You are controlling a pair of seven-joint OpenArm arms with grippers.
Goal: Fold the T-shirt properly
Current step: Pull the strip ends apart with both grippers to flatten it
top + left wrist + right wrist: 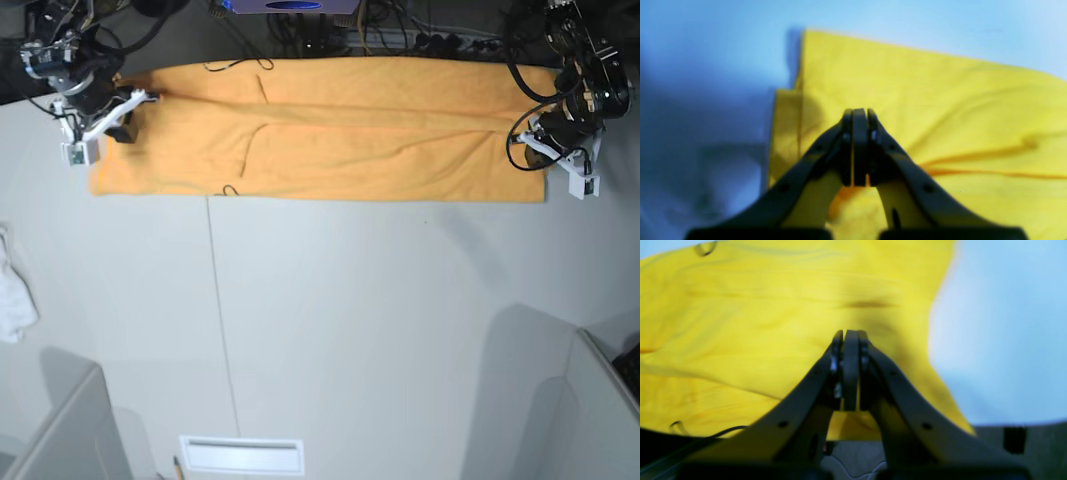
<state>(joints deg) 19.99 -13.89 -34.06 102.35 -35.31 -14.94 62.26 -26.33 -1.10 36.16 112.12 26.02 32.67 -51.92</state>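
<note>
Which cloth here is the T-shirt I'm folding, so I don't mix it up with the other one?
Look along the far edge of the pale table: the T-shirt is the long light-orange band stretched between the two arms. The only other cloth is a small white cloth crumpled at the base view's left edge, far smaller and colourless.

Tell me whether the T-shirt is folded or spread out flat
Folded. The T-shirt lies as a long narrow band across the table's far edge, with a lengthwise fold line and doubled layers at its end.
</note>
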